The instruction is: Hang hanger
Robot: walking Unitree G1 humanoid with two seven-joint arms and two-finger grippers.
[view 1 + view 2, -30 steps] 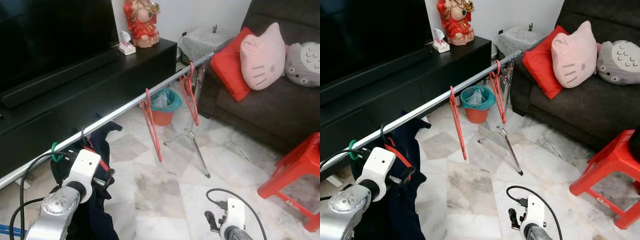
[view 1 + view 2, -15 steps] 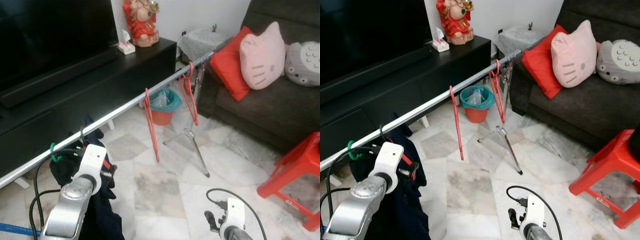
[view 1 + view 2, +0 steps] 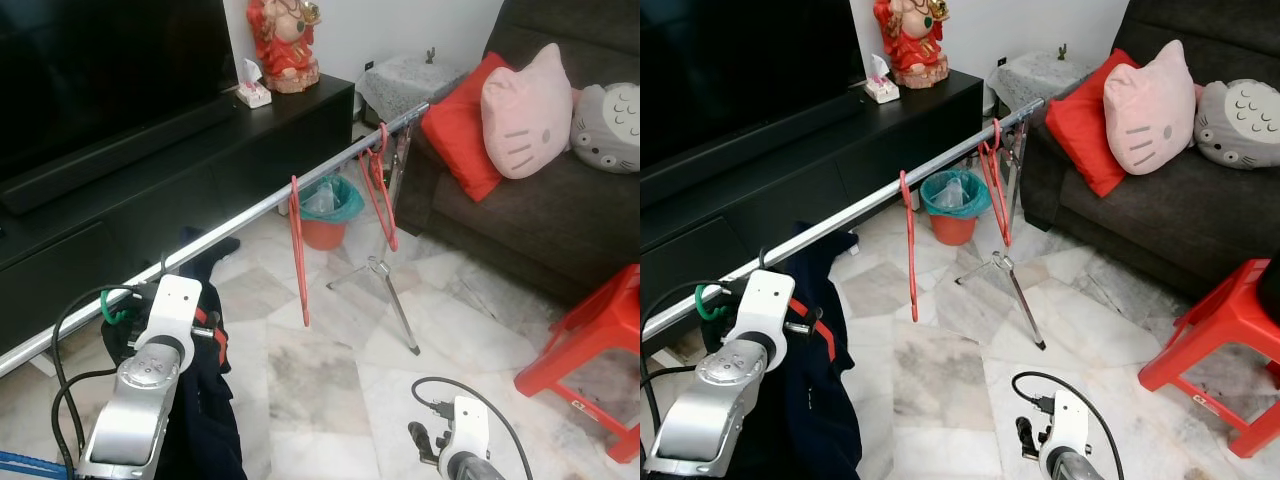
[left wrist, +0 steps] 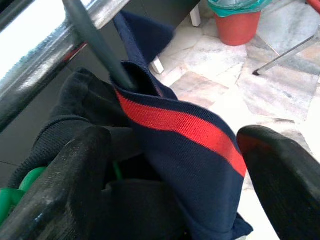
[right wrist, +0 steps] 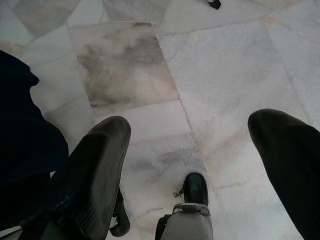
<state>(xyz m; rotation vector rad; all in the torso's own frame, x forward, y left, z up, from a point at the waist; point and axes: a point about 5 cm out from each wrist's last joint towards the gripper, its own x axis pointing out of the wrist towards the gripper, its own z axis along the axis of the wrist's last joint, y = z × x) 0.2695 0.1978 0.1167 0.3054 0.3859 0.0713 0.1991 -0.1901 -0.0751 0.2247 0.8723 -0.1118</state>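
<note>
A pale veined marble tile floor (image 3: 320,370) spreads out from a long black TV cabinet (image 3: 150,170) against a white wall (image 3: 400,25). Right of the cabinet stands a dark grey fabric sofa (image 3: 540,215), with a red plastic stool (image 3: 590,350) before it.

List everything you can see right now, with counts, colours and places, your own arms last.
Rail: one, silver, running diagonally across the room.
Red hangers: two, hooked on the rail, one mid-span, one near its far end.
Dark garment: one, navy with red stripe, on a black hanger on the rail's near part.
Green hook: one, on the rail beside the garment.
Bin: one, orange with teal liner, by the TV cabinet.
Stool: one, red, on the floor.
Cushions: three, red, pink, grey, on the sofa.
Left gripper: open, fingers either side of the garment.
Right gripper: open, hanging above the floor.
</note>
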